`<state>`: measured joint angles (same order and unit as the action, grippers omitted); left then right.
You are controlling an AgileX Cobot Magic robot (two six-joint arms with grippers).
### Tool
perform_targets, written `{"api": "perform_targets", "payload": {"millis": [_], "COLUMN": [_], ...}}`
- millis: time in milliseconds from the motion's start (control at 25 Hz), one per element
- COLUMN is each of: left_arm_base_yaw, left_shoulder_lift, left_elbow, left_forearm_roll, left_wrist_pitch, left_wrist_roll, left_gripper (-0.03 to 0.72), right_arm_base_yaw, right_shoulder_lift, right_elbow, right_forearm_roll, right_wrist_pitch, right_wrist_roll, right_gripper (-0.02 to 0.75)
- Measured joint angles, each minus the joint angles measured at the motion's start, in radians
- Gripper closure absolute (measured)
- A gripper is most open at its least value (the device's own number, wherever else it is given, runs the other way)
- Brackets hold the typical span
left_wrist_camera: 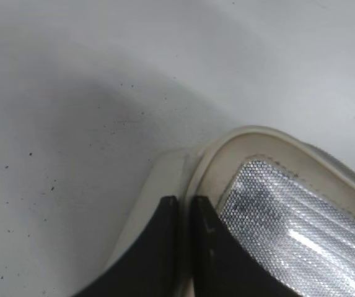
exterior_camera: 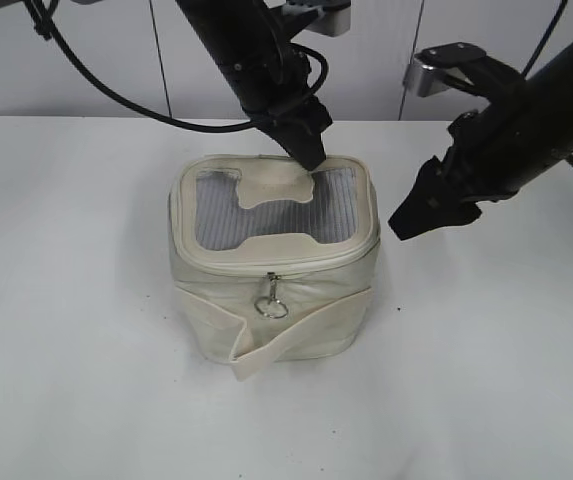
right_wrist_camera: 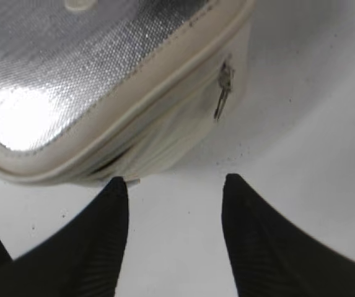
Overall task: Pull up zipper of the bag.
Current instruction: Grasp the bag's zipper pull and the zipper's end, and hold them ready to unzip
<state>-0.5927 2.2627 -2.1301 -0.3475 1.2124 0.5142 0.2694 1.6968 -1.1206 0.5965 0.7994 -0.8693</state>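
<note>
Nearest the camera, on white desk (exterior_camera: 76, 380): cream bag (exterior_camera: 271, 310), upright, lid down, metal ring hanging at front centre. Left gripper (exterior_camera: 307, 150) jaws together, pressed at rear rim; right gripper (exterior_camera: 418, 218) jaws apart, empty, beside bag. Closure judged nearly complete; a gap shows near the right corner.

A white table (exterior_camera: 86, 380) fills most of the exterior view, its surface matte and dotted with small dark specks, which both wrist views show more plainly. Behind its far edge stands a pale wall (exterior_camera: 96, 60) made of flat panels, split by thin dark vertical seams (exterior_camera: 163, 57). The light is soft and even, coming from above; it leaves only faint grey shadows on the table, and one wide dim patch in the left wrist view.
</note>
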Motion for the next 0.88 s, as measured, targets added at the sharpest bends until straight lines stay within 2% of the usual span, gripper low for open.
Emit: {"api": "perform_targets", "payload": {"millis": [280, 680, 800, 880], "left_arm_base_yaw": [0.000, 0.000, 0.000, 0.000], "left_shoulder_lift": [0.000, -0.001, -0.002, -0.002], "left_elbow": [0.000, 0.000, 0.000, 0.000], "left_forearm_roll": [0.000, 0.004, 0.004, 0.004], "left_wrist_pitch": [0.000, 0.002, 0.002, 0.002], "left_wrist_roll": [0.000, 0.000, 0.000, 0.000], "left_gripper": [0.660, 0.660, 0.661, 0.661], "right_arm_base_yaw": [0.000, -0.003, -0.003, -0.003], "right_shoulder_lift": [0.094, 0.183, 0.207, 0.209], "right_elbow": [0.001, 0.002, 0.002, 0.002], "right_forearm_roll": [0.082, 0.307, 0.355, 0.372], "right_wrist_pitch": [-0.093, -0.206, -0.251, -0.267], "right_wrist_roll": [-0.133, -0.364, -0.390, -0.394], "right_gripper": [0.347, 0.353, 0.430, 0.566]}}
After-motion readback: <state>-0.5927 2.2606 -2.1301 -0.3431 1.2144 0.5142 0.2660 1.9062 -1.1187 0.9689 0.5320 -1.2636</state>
